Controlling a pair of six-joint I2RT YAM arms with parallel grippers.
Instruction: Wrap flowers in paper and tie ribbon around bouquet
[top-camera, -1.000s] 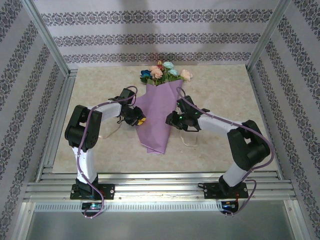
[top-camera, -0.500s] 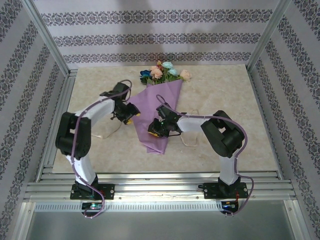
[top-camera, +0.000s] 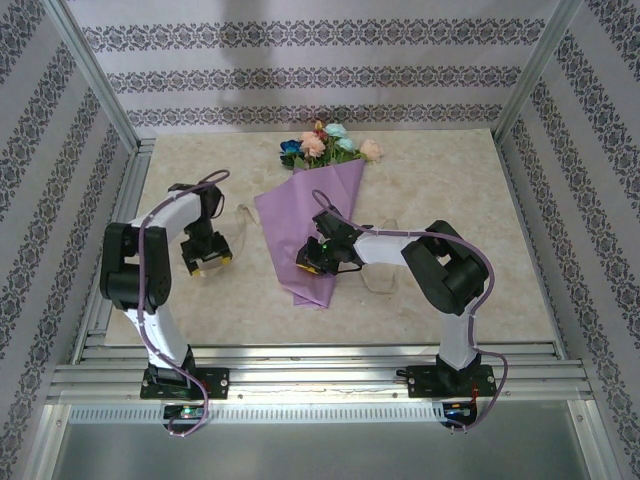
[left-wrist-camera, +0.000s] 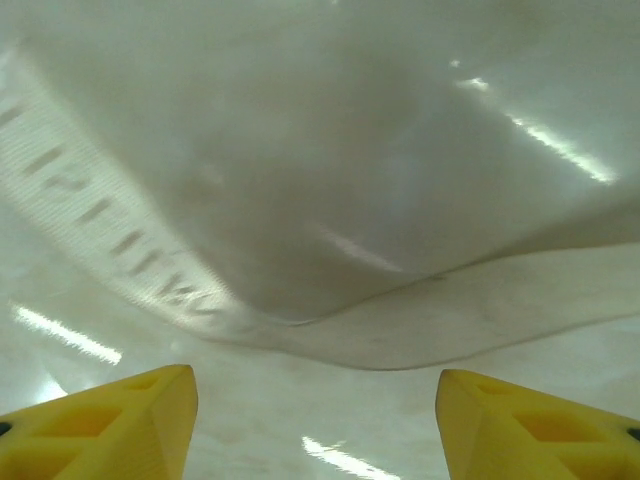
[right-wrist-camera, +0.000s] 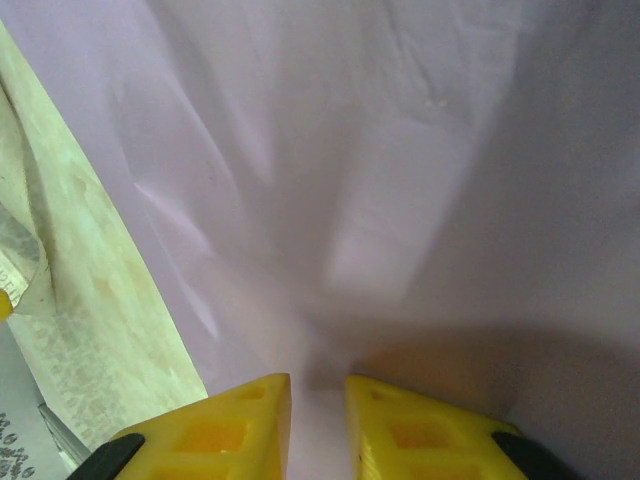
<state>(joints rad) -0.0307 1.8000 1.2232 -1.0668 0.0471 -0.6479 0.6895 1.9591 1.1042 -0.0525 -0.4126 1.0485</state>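
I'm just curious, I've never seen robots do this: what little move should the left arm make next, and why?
Probably lower the left gripper and close on the ribbon: its jaws stand open just above it on the table, while the right gripper rests on the purple paper.

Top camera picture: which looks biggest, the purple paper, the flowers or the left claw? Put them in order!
1. paper: biggest by far.
2. flowers.
3. left claw: smallest, but not by much, and it may sit nearer the camera than the flowers.
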